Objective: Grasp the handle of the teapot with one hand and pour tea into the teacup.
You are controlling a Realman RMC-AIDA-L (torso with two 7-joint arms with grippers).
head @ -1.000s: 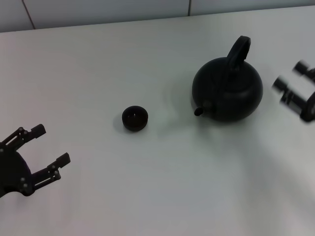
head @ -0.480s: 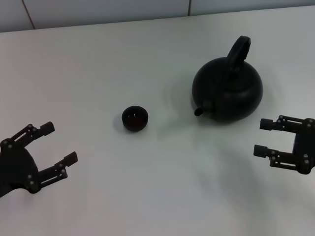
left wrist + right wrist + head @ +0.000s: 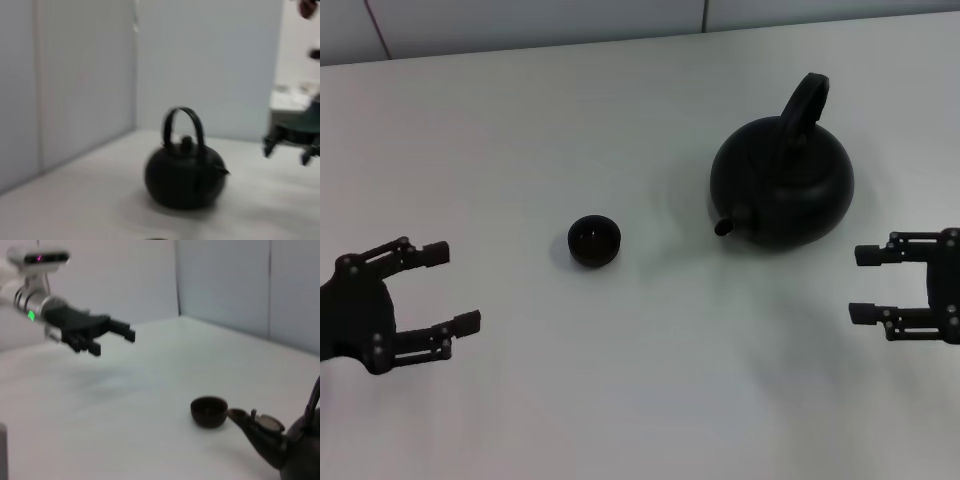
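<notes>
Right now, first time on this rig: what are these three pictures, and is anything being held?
A two-armed robot works over a white table. One picture looks down from its head; the other two come from cameras on its wrists. On the table stand a black teapot with an arched handle and, apart from it off its spout, a small black teacup. The left gripper hovers open at the near left, the right gripper open beside the teapot, touching nothing. Nothing is held. The left wrist view shows the teapot; the right shows the teacup.
</notes>
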